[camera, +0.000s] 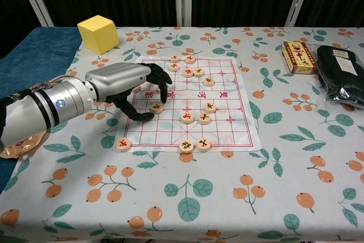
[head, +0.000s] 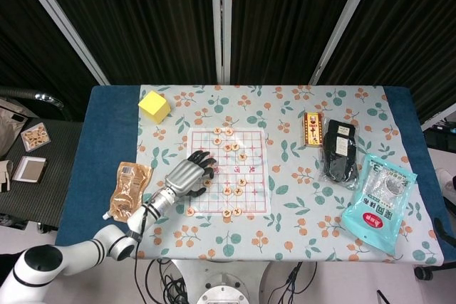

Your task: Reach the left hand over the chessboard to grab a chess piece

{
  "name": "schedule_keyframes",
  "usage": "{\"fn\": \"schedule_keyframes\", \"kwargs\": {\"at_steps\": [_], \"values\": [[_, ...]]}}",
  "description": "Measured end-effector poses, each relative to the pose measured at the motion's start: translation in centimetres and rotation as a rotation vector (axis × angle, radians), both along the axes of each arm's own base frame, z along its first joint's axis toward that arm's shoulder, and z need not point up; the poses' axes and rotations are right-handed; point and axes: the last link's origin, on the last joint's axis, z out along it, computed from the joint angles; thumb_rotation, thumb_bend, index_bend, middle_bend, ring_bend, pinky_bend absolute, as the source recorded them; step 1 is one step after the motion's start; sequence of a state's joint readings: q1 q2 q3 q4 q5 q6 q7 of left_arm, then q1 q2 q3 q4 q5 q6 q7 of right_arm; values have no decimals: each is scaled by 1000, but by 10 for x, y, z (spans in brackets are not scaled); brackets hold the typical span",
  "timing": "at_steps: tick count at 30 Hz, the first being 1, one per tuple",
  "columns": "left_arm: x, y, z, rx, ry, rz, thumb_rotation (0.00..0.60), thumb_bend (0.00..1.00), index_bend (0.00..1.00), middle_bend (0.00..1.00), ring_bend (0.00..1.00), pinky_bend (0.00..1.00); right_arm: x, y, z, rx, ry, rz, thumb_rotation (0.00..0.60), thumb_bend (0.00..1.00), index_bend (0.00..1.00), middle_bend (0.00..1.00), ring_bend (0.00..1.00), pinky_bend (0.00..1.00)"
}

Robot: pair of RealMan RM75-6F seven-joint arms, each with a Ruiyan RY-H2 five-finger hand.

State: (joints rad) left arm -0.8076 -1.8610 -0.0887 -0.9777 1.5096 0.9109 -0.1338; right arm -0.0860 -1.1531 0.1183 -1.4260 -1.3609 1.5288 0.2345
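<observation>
Head view: the left hand (head: 187, 174) lies over the left edge of the chessboard (head: 249, 176), dark fingers curled toward the round wooden pieces; whether it pinches one cannot be told here. The floral tablecloth (head: 285, 233) covers a blue table (head: 107, 126) before black curtains (head: 285, 19), with a yellow cube (head: 154, 107), a brown snack pouch (head: 127, 189), a small red box (head: 312, 128), a black package (head: 340, 149) and a light blue bag (head: 377, 203).

Chest view: the left hand (camera: 128, 83) arches over a chess piece (camera: 156, 107), fingers (camera: 163, 85) bent down and parted, thumb tip on the board just left of that piece, nothing gripped. Other pieces lie scattered to its right.
</observation>
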Motion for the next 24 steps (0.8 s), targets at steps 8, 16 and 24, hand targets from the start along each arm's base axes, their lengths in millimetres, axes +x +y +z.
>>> {"fn": "schedule_keyframes", "kwargs": {"at_steps": [8,16,24], "values": [[-1,1,-1,1,-5,5,600,354,443,136,0,65,0,0,-1,5,-2,-4,600,228,0,0,0,0],[1,2,2,22,-29,3,600,367,503,146,0,65,1,-1,-2,13,2,-4,600,228,0,0,0,0],[7,12,1,41,-39,3,600,366,503,146,0,64,1,1,0,17,12,-15,600,229,0,0,0,0]]}}
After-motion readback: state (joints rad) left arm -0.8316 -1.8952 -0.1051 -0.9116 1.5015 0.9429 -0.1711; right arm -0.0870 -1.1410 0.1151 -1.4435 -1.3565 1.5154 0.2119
